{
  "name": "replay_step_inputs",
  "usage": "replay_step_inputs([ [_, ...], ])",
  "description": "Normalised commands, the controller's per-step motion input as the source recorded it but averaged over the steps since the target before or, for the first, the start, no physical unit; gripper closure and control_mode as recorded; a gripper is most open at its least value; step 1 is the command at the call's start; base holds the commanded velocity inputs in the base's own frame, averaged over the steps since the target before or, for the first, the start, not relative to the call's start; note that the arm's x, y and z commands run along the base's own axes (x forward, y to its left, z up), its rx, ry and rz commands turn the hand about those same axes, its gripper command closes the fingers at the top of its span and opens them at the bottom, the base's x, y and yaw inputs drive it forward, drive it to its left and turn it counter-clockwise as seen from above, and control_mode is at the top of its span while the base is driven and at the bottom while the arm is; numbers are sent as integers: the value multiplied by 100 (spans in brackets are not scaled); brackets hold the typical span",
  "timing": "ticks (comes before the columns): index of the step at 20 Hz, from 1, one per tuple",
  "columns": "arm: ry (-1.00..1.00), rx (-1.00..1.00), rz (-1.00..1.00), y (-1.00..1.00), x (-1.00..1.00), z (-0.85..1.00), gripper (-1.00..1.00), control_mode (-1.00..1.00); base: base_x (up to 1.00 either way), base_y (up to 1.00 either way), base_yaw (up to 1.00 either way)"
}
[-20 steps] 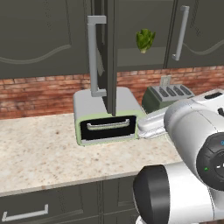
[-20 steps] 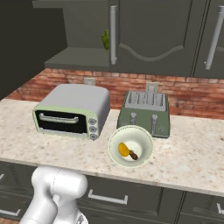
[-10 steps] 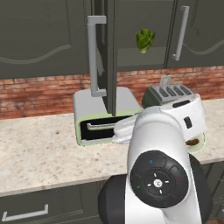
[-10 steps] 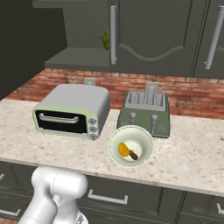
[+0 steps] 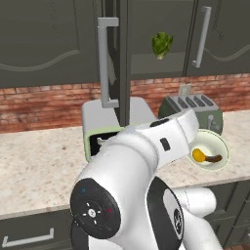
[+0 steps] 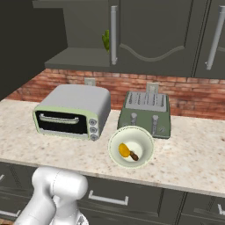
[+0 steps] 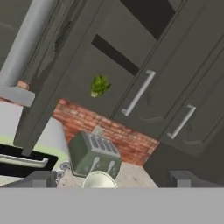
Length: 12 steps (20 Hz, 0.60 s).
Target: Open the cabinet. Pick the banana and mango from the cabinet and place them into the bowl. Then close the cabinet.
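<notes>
We are swinging our arm in front of the toaster oven, beside the round cream-green bowl (image 6: pixel 131 146), which is holding both fruits; gripper (image 7: pixel 111 179) spread wide, heading for the open dark cabinet (image 5: pixel 115 53).

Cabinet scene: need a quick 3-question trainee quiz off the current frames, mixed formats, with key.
1. True or false: the bowl already holds both the mango and the banana.
2. Multiple choice: what sits on the shelf of the open cabinet? A) a lettuce head B) a mug C) an apple
3. Fill in: the bowl stands on the counter directly in front of the ____.

Key
1. True: the yellow-orange fruit and the dark, slim one lie together inside it.
2. A
3. toaster; the toaster oven stands to its left in the right base view.
</notes>
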Motion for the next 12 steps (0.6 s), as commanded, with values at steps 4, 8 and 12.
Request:
replay_step_inputs([
  [4, -2, -8, -15, 34, 11, 0, -100, -100, 0, 0, 0],
  [8, -2, -8, -13, 31, 23, 0, -100, -100, 0, 0, 0],
  [12, 0, -8, -12, 33, 32, 0, -100, -100, 0, 0, 0],
])
